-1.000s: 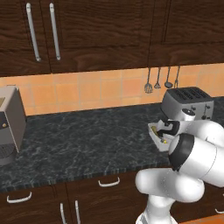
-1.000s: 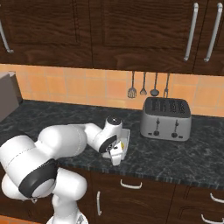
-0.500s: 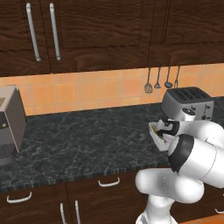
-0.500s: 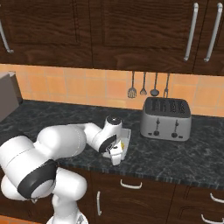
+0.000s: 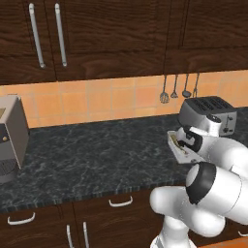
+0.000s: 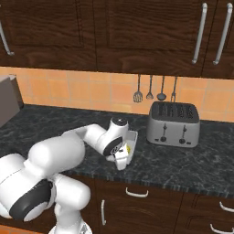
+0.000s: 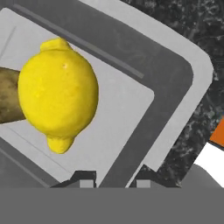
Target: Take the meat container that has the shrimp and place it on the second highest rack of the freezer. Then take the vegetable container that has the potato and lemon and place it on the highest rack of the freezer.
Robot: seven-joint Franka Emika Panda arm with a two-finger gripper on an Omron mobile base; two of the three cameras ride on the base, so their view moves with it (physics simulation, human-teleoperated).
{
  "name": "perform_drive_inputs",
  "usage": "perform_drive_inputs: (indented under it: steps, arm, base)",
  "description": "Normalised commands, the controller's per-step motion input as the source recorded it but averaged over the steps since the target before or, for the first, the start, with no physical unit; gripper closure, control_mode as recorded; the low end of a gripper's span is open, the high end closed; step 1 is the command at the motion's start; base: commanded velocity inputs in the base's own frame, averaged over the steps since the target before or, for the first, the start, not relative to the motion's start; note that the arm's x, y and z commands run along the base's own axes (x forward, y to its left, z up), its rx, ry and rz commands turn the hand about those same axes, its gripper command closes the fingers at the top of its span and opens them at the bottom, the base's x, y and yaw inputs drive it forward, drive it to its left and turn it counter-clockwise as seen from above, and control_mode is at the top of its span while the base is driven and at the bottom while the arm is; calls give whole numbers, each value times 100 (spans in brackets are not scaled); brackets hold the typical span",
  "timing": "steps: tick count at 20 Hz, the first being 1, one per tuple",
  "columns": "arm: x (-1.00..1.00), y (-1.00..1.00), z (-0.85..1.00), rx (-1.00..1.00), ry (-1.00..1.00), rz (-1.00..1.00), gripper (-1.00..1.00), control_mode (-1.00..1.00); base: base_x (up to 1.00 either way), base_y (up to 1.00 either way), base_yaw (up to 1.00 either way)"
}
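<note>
My gripper point(image 7: 113, 177) pinches narrow on the grey tray point(image 7: 175, 87) wall, one fingertip point(image 7: 83, 178) inside, the other outside. Just beyond it, the lemon point(image 7: 57, 94) lies in the tray, touching the potato point(image 7: 8, 94). Farther off past the tray stands the toaster point(image 6: 173, 123).

dark marble counter point(image 5: 97, 155): toaster point(image 6: 173, 123), grey tray point(image 7: 175, 83), grey appliance point(image 5: 9, 138) at left.

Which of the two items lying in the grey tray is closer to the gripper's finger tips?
The lemon: bright yellow, it lies nearer the gripper than the brown potato, which is partly cut off at the picture's edge.
</note>
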Motion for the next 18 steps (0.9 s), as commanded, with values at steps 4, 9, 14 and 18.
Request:
perform_drive_inputs:
  steps: [4,9,14,18]
  arm:
    - [-46,56,89,-1,0,0,100,-100]
    - [-51,67,72,0,-4,0,100,-100]
    - [-28,54,57,0,-13,-11,100,-100]
    - [-14,37,57,0,-5,-23,100,-100]
  base:
    - [0,0,0]
    - [0,0,0]
    - [0,0,0]
    - [0,0,0]
